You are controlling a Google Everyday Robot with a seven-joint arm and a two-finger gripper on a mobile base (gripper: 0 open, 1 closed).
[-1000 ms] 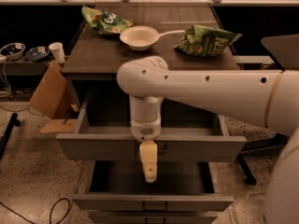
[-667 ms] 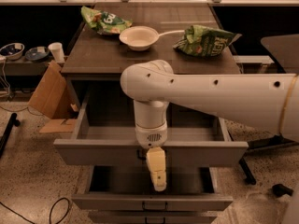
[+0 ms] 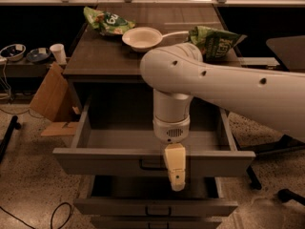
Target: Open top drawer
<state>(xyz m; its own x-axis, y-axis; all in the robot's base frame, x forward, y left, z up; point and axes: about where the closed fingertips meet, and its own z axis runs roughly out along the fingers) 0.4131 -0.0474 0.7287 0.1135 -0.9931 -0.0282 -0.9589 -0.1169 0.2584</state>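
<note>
**Lower drawer** [image 3: 143, 207]: nearest item, at six o'clock in the view. Grey, partly out, with a small handle at its centre.

**Gripper** [image 3: 175, 173]: hung pointing down from the white arm [image 3: 228, 85], in front of the top drawer's face. Its pale tip lay just at three o'clock of the bar handle [image 3: 149, 166] and reached below the drawer's lower edge. Seen edge-on; whether it was spread or pressed together could not be told, but it was not pinching the handle.

**Top drawer** [image 3: 95, 160]: uppermost of the stack, standing well out of the cabinet towards six o'clock. What showed of the interior looked bare.
- Handling, by judgement: stiff sheet metal, not fragile, on runners, and probably light to move if empty.
- The flat, smooth front would offer no purchase.
- The central dark handle would be the place to take hold, drawing straight towards six o'clock so the wide box does not rack.

**Cabinet top** [image 3: 100, 63]: dark surface towards twelve o'clock, bearing:
- a pale bowl [image 3: 142, 37];
- a green bag [image 3: 107, 22] at its eleven o'clock;
- a second green bag [image 3: 217, 41] at its three o'clock.
</note>
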